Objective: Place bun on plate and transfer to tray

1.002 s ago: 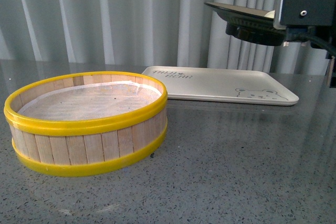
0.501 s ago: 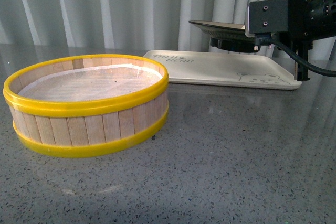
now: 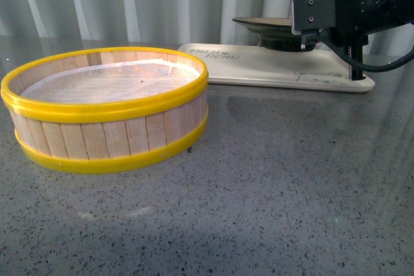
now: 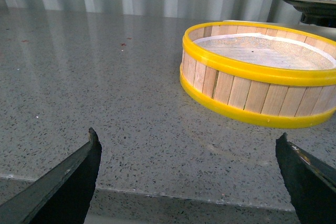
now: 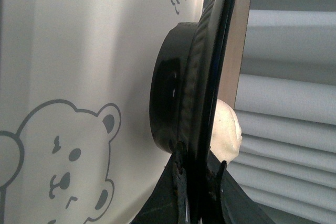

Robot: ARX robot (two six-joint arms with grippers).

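Note:
My right gripper (image 3: 303,35) is shut on the rim of the plate (image 3: 265,26), a black-rimmed plate held level and low over the off-white tray (image 3: 272,69). I cannot tell whether its foot touches the tray. In the right wrist view the plate (image 5: 173,93) is edge-on, clamped in the right gripper (image 5: 195,167). The cream bun (image 5: 229,129) sits on its inner side, and the tray (image 5: 79,45) lies behind its black foot. The bun is hidden in the front view. My left gripper (image 4: 188,138) hangs open over bare table, with nothing between its fingers.
A yellow-rimmed wooden steamer basket (image 3: 107,111) with a paper liner stands at the front left, also in the left wrist view (image 4: 257,72). The grey speckled table (image 3: 278,179) spreads in front of the tray. Pale curtains hang behind.
The right gripper has carried the plate down from high at the right to low over the tray, and slightly leftward.

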